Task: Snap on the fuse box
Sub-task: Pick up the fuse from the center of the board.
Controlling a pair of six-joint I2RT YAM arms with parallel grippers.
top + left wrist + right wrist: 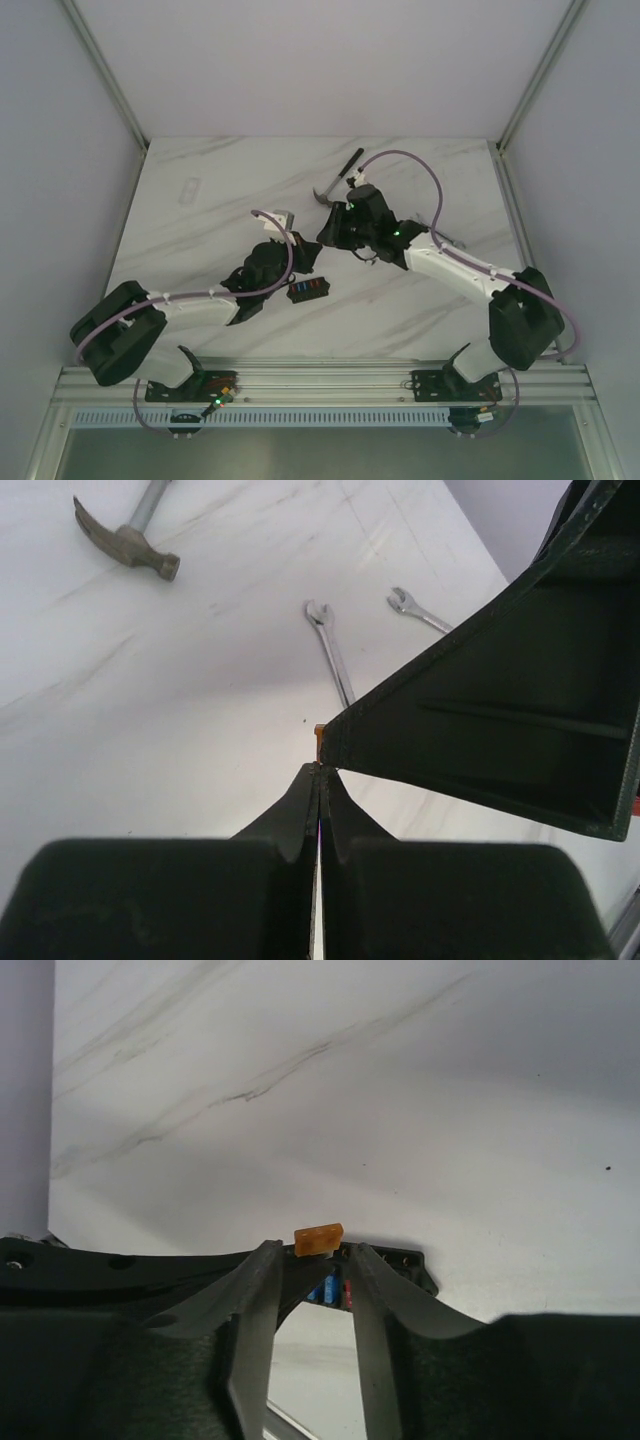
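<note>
The fuse box [308, 290], a small black box with a row of red, blue and orange fuses, lies on the table in front of both arms. In the right wrist view it [402, 1264] shows just beyond my fingertips. A loose orange fuse [318, 1238] is held up in the air above it. My left gripper [320, 770] is shut, and the orange fuse [320, 730] stands right at its tips. My right gripper [310, 1248] has its fingers apart on either side of that fuse, without pinching it. In the top view the left gripper [300, 262] and right gripper [328, 242] meet tip to tip.
A hammer [335, 180] lies behind the grippers; the left wrist view shows its head [125, 542]. Two wrenches [332, 655] [420, 610] lie to the right, under the right arm. A faint clear oblong piece [188, 190] rests at the back left. A right finger [500, 710] fills that view's right side.
</note>
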